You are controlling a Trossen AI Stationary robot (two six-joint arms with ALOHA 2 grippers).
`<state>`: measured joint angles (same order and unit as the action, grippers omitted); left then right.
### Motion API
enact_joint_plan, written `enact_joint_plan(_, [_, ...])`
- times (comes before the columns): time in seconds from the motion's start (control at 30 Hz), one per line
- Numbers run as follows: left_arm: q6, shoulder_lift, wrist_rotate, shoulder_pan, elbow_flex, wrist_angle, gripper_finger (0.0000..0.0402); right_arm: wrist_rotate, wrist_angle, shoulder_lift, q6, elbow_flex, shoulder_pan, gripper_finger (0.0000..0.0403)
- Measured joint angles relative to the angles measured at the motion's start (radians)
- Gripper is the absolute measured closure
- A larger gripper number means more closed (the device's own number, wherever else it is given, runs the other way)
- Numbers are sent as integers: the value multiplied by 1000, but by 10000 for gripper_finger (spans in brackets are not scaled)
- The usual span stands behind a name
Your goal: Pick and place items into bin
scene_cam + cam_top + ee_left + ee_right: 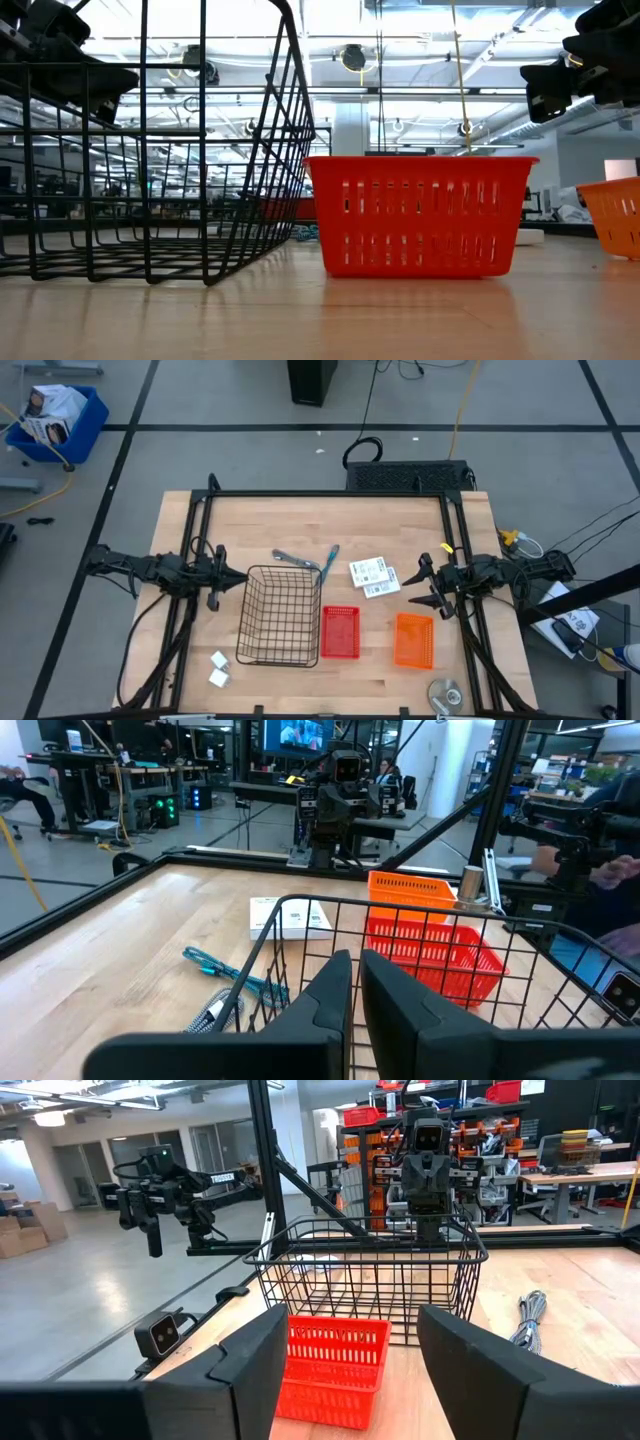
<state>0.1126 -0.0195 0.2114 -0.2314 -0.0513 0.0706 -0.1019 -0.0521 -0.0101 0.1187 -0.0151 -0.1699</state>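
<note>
L pincer (240, 574) sits pressed together, nothing in it, just beside the L side of the black wire basket (280, 616). R pincer (420, 582) is spread w/ nothing between the fingers, near the white cards (374, 575) and above the orange bin (414, 639). Red bin (340, 632) sits touching or just beside the basket's R side.

Two teal/grey cables (308, 560) lie on the bench (330, 515) beyond the basket's far edge, tips crossing or close; can't tell if touching. Two white blocks (218, 668) sit near the bench's front L corner. Silver disc (445, 693) at front R edge.

Bench is pale wood strips w/ black frame rails. Floor grey w/ dark lines; blue crate (55, 420) far L, cables trailing at R.

Low view: basket wires and red bin block most of the bench; a card edge and a bit of teal cable show, blocks not seen there. Card print too small to read.
</note>
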Motion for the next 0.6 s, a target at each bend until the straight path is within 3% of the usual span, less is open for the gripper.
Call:
enact_joint_plan(0.47, [0, 0, 0, 0, 0, 0, 369, 0, -5, 0, 0, 0, 0, 187])
enact_joint_plan(0.6, [0, 0, 0, 0, 0, 0, 369, 1, -68, 0, 113, 0, 0, 184])
